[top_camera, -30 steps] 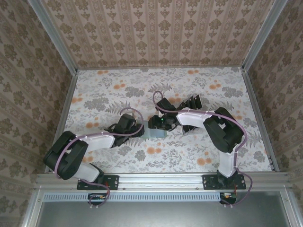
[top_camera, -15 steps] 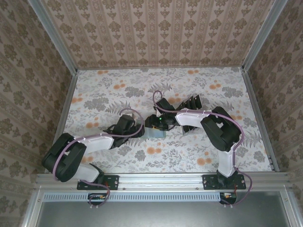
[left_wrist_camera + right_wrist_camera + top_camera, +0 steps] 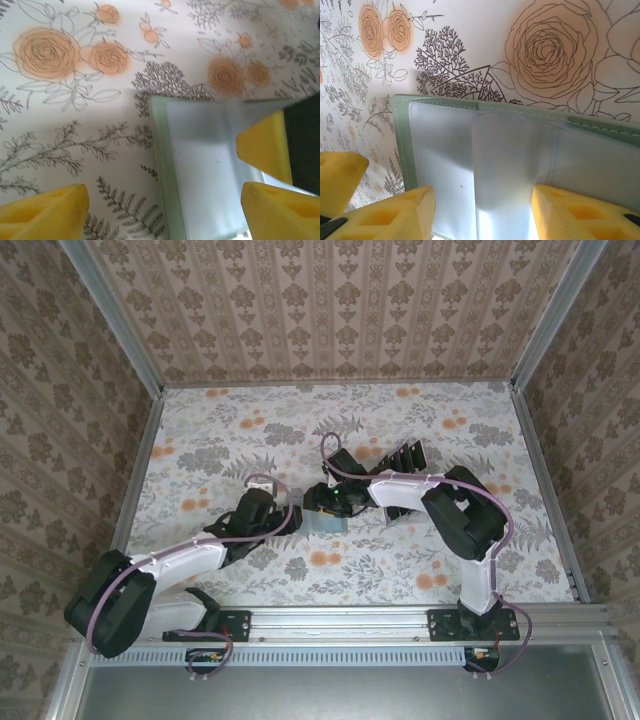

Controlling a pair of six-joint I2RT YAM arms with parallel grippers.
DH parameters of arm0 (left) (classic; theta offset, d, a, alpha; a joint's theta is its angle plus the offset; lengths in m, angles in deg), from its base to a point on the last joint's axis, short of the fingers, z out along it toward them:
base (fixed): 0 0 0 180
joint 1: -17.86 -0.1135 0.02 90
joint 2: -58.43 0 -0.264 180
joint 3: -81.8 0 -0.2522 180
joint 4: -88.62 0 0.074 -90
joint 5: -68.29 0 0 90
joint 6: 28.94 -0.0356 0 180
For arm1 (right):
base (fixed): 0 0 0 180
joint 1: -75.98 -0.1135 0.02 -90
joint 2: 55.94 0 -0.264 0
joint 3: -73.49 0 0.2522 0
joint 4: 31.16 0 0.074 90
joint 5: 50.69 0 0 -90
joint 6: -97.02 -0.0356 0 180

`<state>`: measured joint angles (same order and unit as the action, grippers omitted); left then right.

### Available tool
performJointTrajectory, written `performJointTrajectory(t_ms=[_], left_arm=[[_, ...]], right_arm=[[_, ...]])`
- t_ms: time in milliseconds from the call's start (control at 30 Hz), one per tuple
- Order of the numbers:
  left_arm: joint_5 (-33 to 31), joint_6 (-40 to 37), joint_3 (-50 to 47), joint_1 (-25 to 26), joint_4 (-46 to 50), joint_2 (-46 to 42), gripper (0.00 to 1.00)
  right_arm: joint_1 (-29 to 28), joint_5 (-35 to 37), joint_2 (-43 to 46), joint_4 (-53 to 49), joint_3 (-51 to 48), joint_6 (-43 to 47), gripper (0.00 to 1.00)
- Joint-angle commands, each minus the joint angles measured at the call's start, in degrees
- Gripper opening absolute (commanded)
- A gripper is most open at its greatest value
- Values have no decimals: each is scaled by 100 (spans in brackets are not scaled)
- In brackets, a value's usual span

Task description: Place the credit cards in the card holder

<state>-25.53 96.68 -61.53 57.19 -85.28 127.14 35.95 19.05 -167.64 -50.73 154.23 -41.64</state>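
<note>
The card holder [image 3: 328, 524] lies open on the floral table, sage-green with clear sleeves inside [image 3: 200, 170] [image 3: 445, 150]. My left gripper [image 3: 278, 506] [image 3: 160, 215] is open and straddles the holder's left green edge, touching nothing. My right gripper [image 3: 322, 502] [image 3: 482, 215] hangs over the holder from the far side, open. One clear sleeve [image 3: 512, 170] stands raised between its yellow fingers. The black credit cards [image 3: 405, 456] stand fanned upright to the right, behind the right arm. No card is in either gripper.
The right gripper's yellow finger [image 3: 265, 145] shows beside the left gripper's right finger, and the two are close. Patterned walls [image 3: 330, 310] close in the table on three sides. Bare floral table [image 3: 220, 440] lies to the far left.
The left arm has stretched out and its elbow has dropped toward the near left. Its gripper has edged away from the holder and opened slightly. The right gripper has shifted a little left.
</note>
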Motion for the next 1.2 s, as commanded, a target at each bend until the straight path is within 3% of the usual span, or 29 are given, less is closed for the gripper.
performJointTrajectory(t_ms=[0,367,1167], left_arm=[[61,-259,-153,202,57,-160,81],[-97,-588,5,710,-95,61,82],[-616,-597,618,970,-43,1316,82]], right_arm=[[-62,-120,-154,-98,170,-117,56],[-54,-80,-194,-173,176,-111,56],[-49,-172,-229,-81,184,-125,57]])
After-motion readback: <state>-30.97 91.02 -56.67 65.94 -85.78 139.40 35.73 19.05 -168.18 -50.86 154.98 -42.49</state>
